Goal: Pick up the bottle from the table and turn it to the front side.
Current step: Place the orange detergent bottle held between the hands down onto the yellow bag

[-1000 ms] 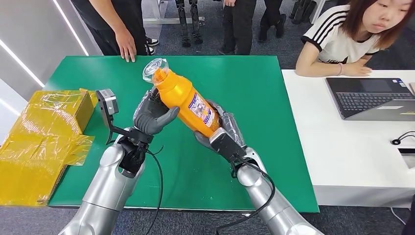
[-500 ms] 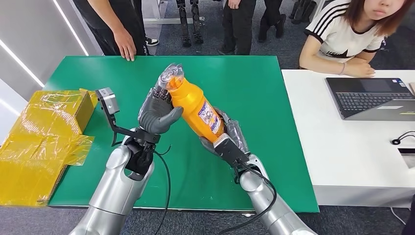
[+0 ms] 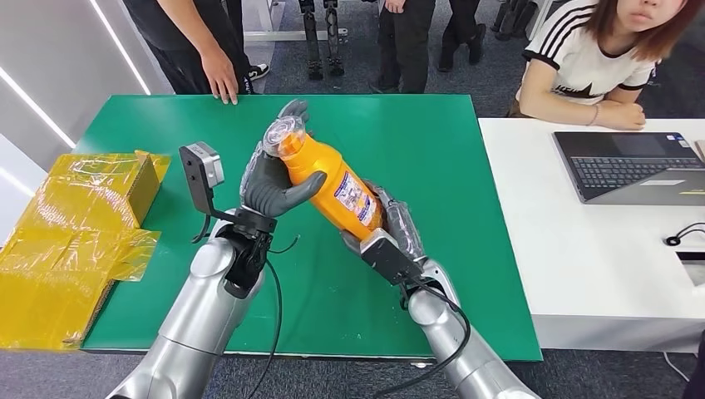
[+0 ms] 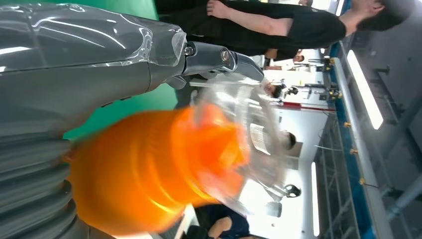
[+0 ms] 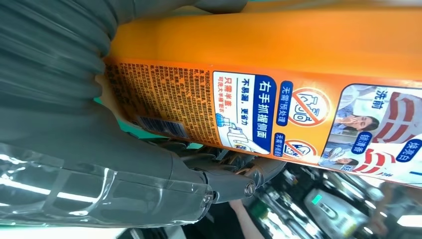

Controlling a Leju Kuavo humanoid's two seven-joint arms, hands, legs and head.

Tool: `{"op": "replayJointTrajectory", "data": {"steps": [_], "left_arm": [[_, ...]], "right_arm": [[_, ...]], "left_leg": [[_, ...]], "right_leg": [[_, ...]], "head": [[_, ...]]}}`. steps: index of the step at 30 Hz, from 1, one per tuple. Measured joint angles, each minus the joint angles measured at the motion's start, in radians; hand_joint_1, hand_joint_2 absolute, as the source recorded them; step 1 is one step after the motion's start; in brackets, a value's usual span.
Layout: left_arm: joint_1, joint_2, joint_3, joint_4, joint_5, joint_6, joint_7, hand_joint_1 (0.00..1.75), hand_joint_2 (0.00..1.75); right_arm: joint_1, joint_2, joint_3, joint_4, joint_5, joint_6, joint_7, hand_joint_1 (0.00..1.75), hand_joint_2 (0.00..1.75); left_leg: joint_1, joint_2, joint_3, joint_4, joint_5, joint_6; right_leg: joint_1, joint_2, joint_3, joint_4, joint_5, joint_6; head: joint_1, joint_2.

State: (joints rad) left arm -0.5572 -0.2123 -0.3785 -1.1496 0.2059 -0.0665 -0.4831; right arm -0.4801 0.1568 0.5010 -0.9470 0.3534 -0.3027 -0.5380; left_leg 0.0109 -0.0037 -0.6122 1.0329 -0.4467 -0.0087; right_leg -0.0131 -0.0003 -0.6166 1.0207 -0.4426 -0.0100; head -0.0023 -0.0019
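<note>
An orange bottle (image 3: pixel 332 184) with a clear cap and a printed label hangs tilted above the green table (image 3: pixel 449 166), cap end pointing away from me. My right hand (image 3: pixel 389 233) grips its lower body, with the label's text side facing my right wrist camera (image 5: pixel 259 109). My left hand (image 3: pixel 273 184) wraps around the bottle's neck just below the cap, thumb across the orange shoulder. In the left wrist view the orange neck (image 4: pixel 149 164) and clear cap (image 4: pixel 239 134) sit against my left hand (image 4: pixel 74 99).
A yellow wrapped box (image 3: pixel 75 233) lies at the table's left edge. A person's hand (image 3: pixel 221 81) rests on the far edge. A white desk (image 3: pixel 599 249) with a laptop (image 3: pixel 632 166) and a seated person adjoins the right side.
The bottle has kept about the same tilt and place. My left hand has slid up to close around the neck under the cap.
</note>
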Motion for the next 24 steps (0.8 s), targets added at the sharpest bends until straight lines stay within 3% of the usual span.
{"op": "replayJointTrajectory", "data": {"steps": [17, 21, 24], "left_arm": [[-0.006, 0.008, 0.017, 0.053, 0.03, -0.072, 0.03, 0.0, 1.75], [-0.005, 0.002, 0.017, 0.05, 0.021, -0.05, 0.021, 1.73, 1.75], [-0.001, -0.004, 0.017, 0.04, 0.014, -0.039, 0.021, 1.64, 1.75]], "right_arm": [[-0.044, 0.001, 0.01, -0.033, 0.005, 0.0, 0.02, 1.75, 1.75], [-0.046, 0.001, 0.011, -0.028, -0.011, 0.003, 0.018, 1.75, 1.75], [-0.046, 0.003, 0.012, -0.023, -0.018, 0.003, 0.017, 1.75, 1.75]], "left_leg": [[0.0, 0.0, 0.0, 0.0, 0.0, 0.0], [0.0, -0.001, 0.0, 0.0, 0.0, 0.0], [0.0, -0.001, 0.0, 0.0, 0.0, 0.0]], "right_leg": [[0.0, 0.0, 0.0, 0.0, 0.0, 0.0], [0.0, -0.001, 0.0, 0.0, 0.0, 0.0], [0.0, -0.001, 0.0, 0.0, 0.0, 0.0]], "head": [[0.0, 0.0], [0.0, 0.0], [0.0, 0.0]]}}
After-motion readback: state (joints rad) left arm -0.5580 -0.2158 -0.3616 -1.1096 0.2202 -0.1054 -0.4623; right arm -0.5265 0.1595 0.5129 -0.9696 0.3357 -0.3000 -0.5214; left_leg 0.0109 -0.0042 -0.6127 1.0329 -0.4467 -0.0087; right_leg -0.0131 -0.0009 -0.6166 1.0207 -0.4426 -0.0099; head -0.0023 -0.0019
